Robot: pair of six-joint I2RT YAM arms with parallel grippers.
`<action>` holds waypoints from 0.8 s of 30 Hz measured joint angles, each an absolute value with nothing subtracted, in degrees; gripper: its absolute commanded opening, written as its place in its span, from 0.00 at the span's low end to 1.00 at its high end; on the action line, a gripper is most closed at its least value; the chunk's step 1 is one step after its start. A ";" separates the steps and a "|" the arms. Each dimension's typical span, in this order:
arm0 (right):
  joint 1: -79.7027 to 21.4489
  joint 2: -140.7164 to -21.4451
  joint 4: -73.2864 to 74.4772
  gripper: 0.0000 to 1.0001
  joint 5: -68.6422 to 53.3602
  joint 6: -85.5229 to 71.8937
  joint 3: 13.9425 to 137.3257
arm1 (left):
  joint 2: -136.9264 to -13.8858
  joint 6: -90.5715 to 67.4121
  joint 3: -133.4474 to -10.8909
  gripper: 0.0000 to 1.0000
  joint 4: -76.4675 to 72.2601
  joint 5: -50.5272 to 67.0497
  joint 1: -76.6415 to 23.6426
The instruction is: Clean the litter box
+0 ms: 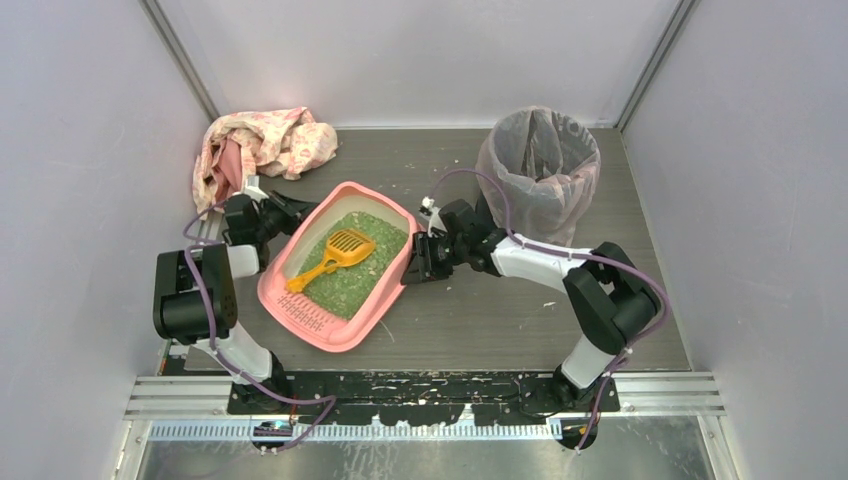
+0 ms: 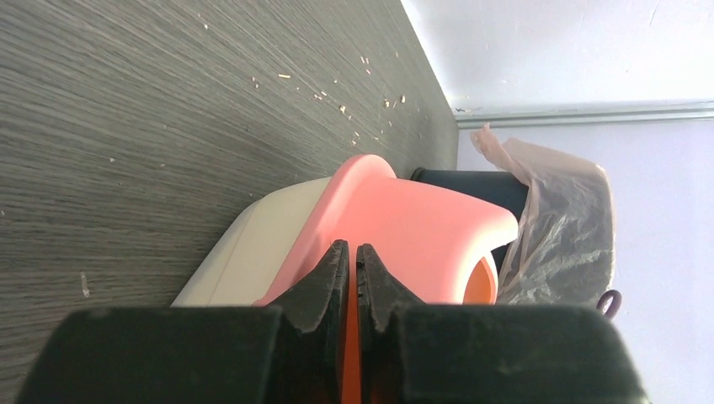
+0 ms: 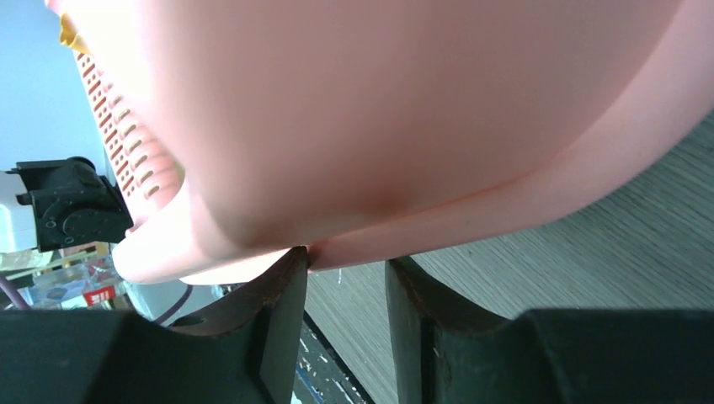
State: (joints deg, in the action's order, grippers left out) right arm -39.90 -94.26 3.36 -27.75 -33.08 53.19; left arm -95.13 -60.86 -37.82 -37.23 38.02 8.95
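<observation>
Left gripper (image 2: 352, 252) pinched onto the box (image 1: 340, 337) rim, right gripper (image 3: 345, 263) spread open touching the opposite rim, the box between them, long axis running near-to-far.

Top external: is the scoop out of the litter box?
No, the yellow scoop lies on the green granules inside the pink litter box.
</observation>
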 measured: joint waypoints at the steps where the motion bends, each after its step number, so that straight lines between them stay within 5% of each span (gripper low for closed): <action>1: -39.90 -95.00 3.81 0.43 -28.29 -33.04 53.98 | -95.13 -61.04 -37.89 0.08 -37.19 37.95 9.15; 24: -31.59 -108.38 22.44 0.41 -40.27 -26.13 72.01 | -101.16 -64.10 -42.48 0.07 -38.74 36.32 8.49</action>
